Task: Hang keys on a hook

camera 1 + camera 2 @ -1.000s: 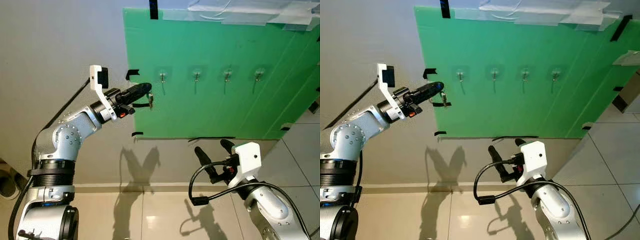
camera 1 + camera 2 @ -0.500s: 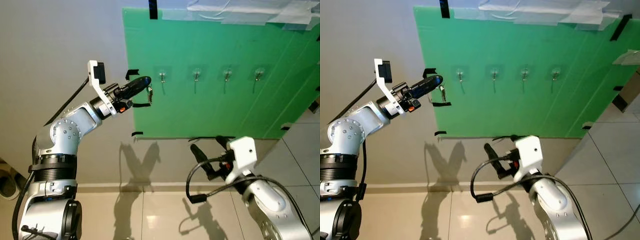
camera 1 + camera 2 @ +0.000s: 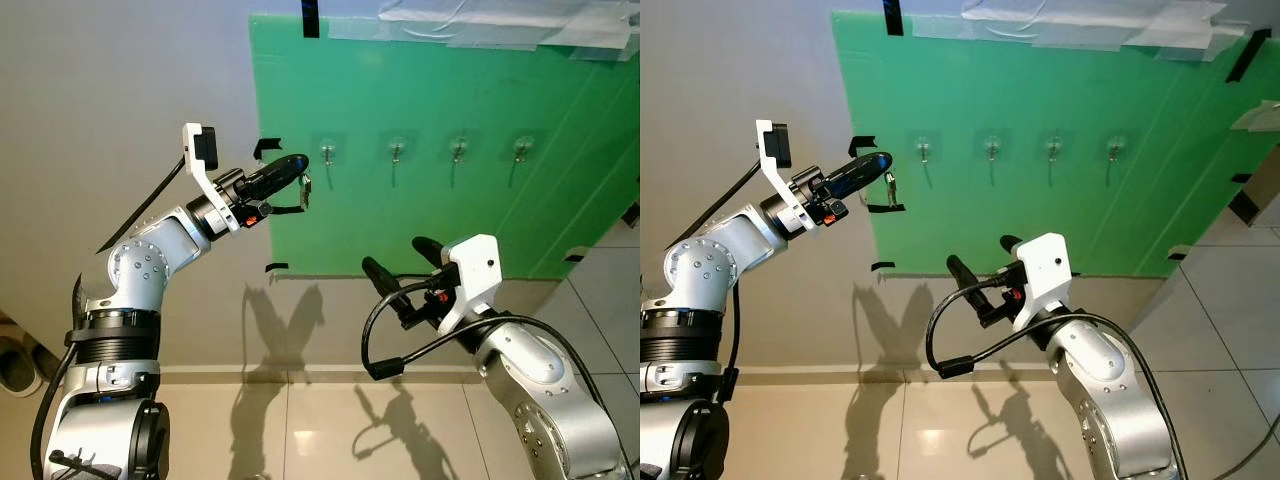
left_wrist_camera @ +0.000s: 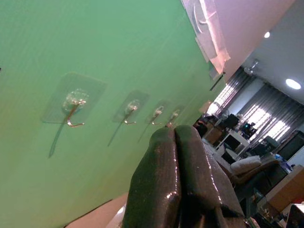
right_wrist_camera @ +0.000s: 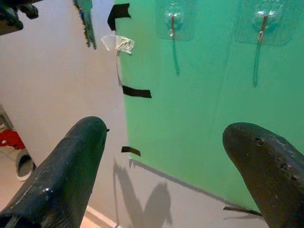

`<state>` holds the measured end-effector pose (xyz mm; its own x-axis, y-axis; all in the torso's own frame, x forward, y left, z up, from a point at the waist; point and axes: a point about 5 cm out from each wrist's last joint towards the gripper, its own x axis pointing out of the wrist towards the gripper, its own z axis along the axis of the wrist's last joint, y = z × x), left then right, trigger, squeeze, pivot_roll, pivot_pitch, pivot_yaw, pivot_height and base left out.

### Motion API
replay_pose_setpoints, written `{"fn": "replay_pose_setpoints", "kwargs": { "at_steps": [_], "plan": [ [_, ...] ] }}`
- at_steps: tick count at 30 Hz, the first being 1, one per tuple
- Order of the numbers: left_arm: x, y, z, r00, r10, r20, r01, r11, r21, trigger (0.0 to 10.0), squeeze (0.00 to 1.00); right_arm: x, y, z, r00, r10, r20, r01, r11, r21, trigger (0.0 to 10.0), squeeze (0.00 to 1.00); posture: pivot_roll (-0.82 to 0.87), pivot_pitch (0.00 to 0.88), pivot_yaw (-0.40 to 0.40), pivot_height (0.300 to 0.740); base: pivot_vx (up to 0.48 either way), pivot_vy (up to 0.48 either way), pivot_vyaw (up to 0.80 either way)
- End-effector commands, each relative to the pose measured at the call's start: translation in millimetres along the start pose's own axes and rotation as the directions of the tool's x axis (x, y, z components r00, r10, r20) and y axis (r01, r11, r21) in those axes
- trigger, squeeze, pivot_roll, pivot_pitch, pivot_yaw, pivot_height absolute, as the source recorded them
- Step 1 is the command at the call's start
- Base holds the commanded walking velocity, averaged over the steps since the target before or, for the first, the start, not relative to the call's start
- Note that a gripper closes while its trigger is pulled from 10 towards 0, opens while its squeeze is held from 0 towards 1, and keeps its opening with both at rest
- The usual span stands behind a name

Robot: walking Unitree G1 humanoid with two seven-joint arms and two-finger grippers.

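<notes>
Four hooks line the green board. Left hand, fingers pinched on the keys, sits center-left, just short of the leftmost hook; the ring could miss its tip. Right hand hangs open.

One green board is taped to the wall. Four hooks sit in a row across it: the first, the second, the third and the fourth, each on its own clear sticky pad. One small bunch of keys hangs near the first hook. Two silver arms are up, so two tools: the left tool and the right tool, each with two long black fingers. At the board's left edge I count three short black tape strips, plus one more black strip at the top edge. Two shoes sit on the floor at far left
</notes>
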<state>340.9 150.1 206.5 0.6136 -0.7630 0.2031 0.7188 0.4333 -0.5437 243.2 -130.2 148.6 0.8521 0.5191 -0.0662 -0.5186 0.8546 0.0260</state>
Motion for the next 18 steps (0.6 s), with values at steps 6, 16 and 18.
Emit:
{"fn": "replay_pose_setpoints", "kwargs": {
  "at_steps": [6, 16, 18],
  "plan": [
    [4.9, -2.5, -4.0, 1.0, -0.011, -0.014, 0.01, 1.0, -0.012, 10.0, 0.0, 3.0, 11.4, 11.5, 0.998, 0.062, 0.034, -0.062, 0.998, 0.006, 10.0, 0.0, -0.13, 0.0, 0.054, 0.74, 0.0, 0.0, 0.0],
    [12.2, -14.8, -1.0, 0.998, -0.059, 0.017, 0.061, 0.995, -0.077, 10.0, 0.0, 2.8, 11.6, 18.5, 0.996, 0.053, 0.065, -0.057, 0.996, 0.061, 10.0, 1.0, -0.13, 0.0, 0.057, 0.74, 0.0, 0.0, 0.0],
    [13.2, -17.7, -0.5, 0.998, -0.068, 0.017, 0.069, 0.995, -0.074, 10.0, 0.0, 3.0, 14.6, 22.2, 0.994, 0.074, 0.079, -0.08, 0.994, 0.08, 10.0, 1.0, -0.13, 0.0, 0.056, 0.74, 0.0, 0.0, 0.0]
  ]
}}
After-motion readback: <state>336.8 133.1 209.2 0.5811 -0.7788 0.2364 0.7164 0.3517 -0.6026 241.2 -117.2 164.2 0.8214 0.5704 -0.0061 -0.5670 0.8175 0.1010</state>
